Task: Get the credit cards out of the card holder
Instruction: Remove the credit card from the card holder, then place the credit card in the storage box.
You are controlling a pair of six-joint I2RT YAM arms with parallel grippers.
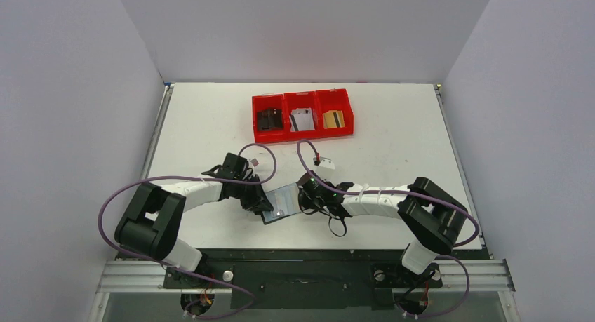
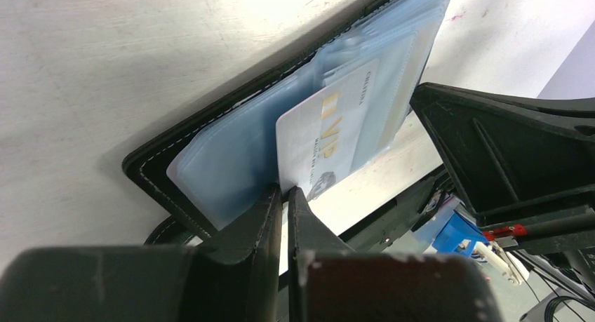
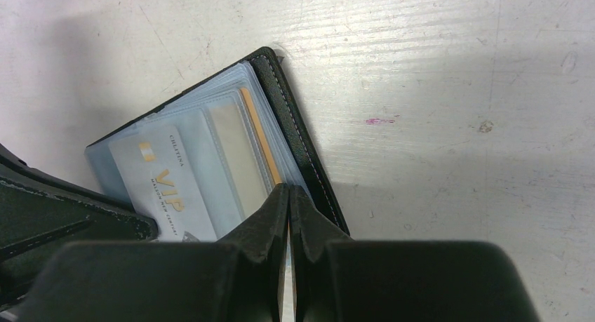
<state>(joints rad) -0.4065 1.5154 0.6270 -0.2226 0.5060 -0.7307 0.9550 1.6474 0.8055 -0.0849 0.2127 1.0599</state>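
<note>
Card holder (image 1: 283,204), a small black folding wallet with glossy bluish clear plastic sleeves: lying open on the white table (image 1: 393,150), near its front edge, between the two arms.

Left gripper (image 2: 285,193): fingers (image 2: 258,220) pinching the lower edge of a white-grey plastic credit card (image 2: 319,143) with gold "VIP" lettering. The card is sticking partway out of a sleeve.

Right gripper (image 3: 288,190): fingers (image 3: 263,220) pressing fully together on the sleeve edge, just inside the black stitched cover.

Gold card edge (image 3: 261,136): showing inside a sleeve, just beside the right fingers.

Three red plastic bins (image 1: 303,135): sitting in a row at the far side of the table, well apart from the wallet. They are holding, left to right, a black item (image 1: 269,119), a pale grey card (image 1: 302,120) and a gold card with a dark stripe (image 1: 333,118).
</note>
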